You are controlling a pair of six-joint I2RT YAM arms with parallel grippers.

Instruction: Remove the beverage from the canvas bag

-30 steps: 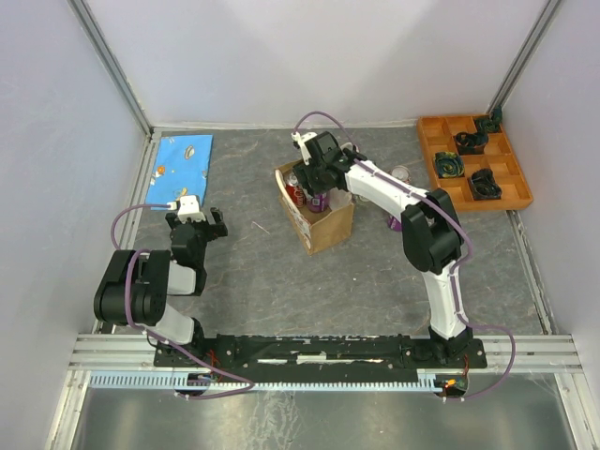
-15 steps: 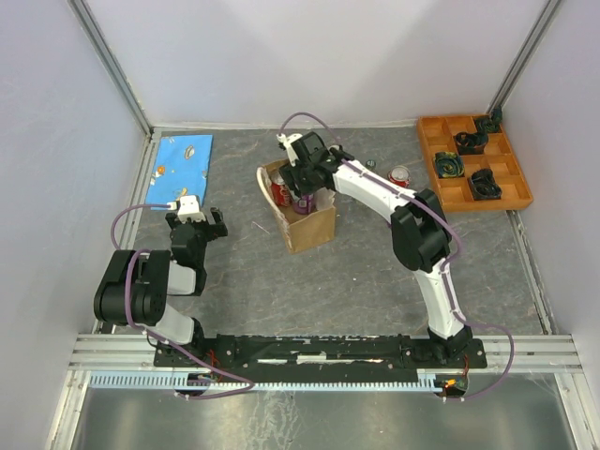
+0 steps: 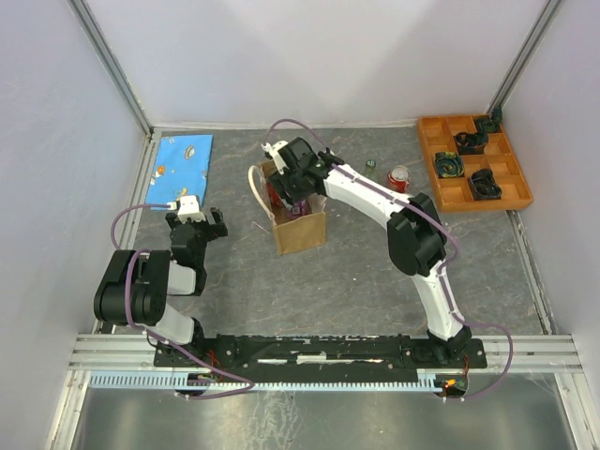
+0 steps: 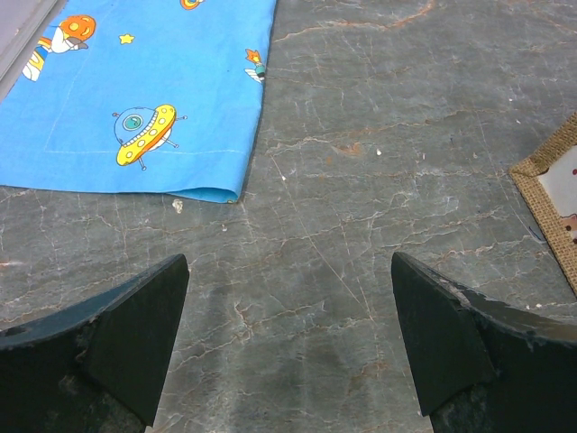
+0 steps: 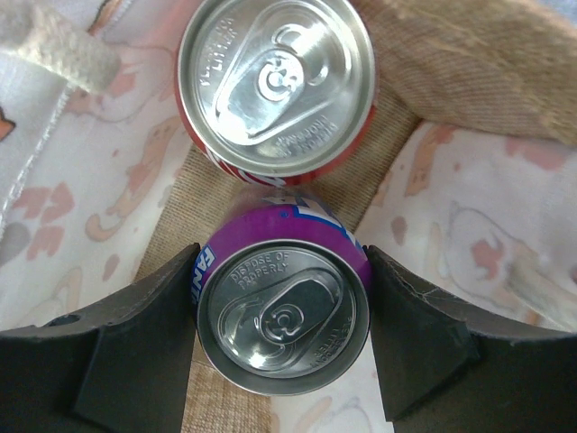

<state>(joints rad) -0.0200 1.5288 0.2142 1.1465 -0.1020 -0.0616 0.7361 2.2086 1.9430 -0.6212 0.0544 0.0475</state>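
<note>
The tan canvas bag (image 3: 302, 234) stands open in the middle of the table, and its corner shows in the left wrist view (image 4: 552, 194). My right gripper (image 3: 294, 190) reaches down into it. In the right wrist view the gripper (image 5: 284, 338) is shut on a purple beverage can (image 5: 284, 316), with a finger pressed on each side. A red can (image 5: 275, 86) stands beside it in the bag, on the tan woven bottom (image 5: 469, 244). A cream handle (image 5: 59, 50) lies at the upper left. My left gripper (image 4: 288, 334) is open and empty above bare table, left of the bag.
A blue printed cloth (image 3: 183, 164) lies at the back left and shows in the left wrist view (image 4: 135, 90). Another red can (image 3: 400, 178) stands on the table right of the bag. An orange compartment tray (image 3: 439, 131) with dark parts sits at the back right.
My right gripper and the canvas bag have shifted left together across the table. The red can on the table now stands apart on the right. The left arm has not moved.
</note>
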